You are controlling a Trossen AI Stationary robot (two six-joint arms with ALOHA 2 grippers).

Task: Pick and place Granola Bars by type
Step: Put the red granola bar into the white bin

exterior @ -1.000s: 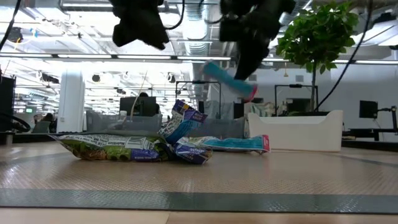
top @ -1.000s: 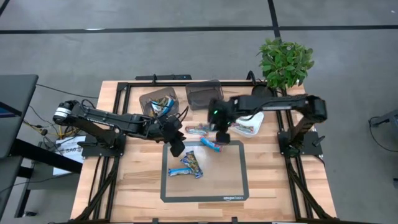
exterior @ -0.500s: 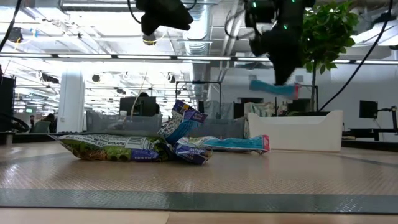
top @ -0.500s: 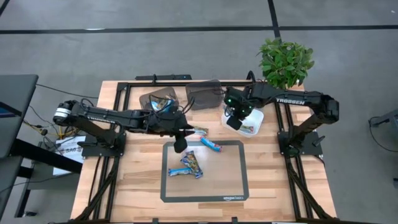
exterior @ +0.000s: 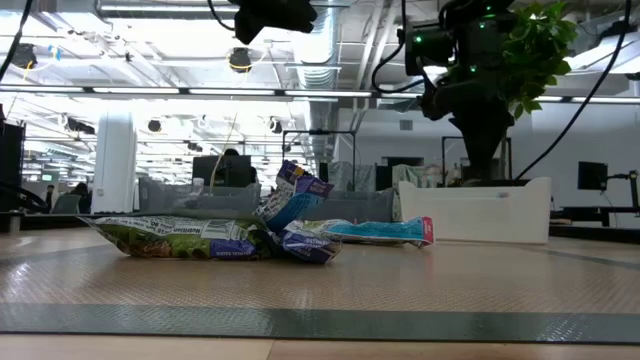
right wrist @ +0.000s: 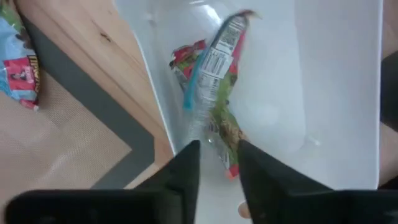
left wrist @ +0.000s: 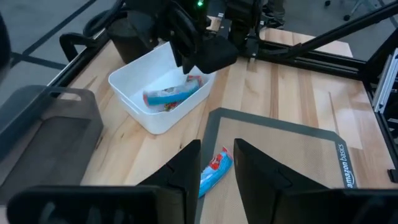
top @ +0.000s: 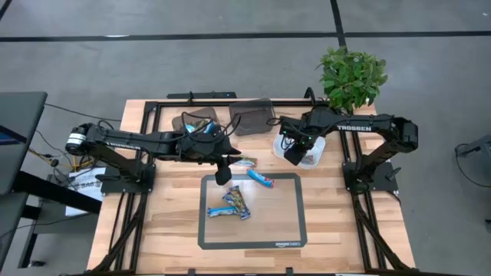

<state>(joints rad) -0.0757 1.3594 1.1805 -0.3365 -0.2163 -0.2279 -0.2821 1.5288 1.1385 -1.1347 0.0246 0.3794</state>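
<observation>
Watching the feeds, I take the white rectangular plastic tray (top: 314,146) as my landmark: my right gripper (top: 294,153) hangs directly over it, its two dark fingers a narrow gap apart with nothing clamped between them, and a shiny wrapped granola bar with green and red print (right wrist: 214,68) lies loose on the tray floor just beyond the fingertips, among at least one other red-ended wrapper. My left gripper (top: 222,175) hovers well to the side of the tray, above the far left corner of the dark grey rubber mat (top: 291,230), fingers likewise slightly parted and empty, looking down at a bright blue bar with a red end (left wrist: 215,172) that lies on the mat between them. Farther from the tray, near the mat's middle, sits a small heap of blue and white wrappers (top: 235,202), and another blue bar (top: 243,161) rests on the bare wood just off the mat's edge. Beyond that, a dark translucent bin (top: 195,125) already holds some blue wrappers, with a second dark bin (top: 252,116) beside it, between it and the tray. I judge these bars light and a little stiff at the core, but the foil is slick and the crimped ends flimsy, so I would close across the middle of the body, on the narrow width, not on an end seal, and squeeze gently to avoid crushing.
</observation>
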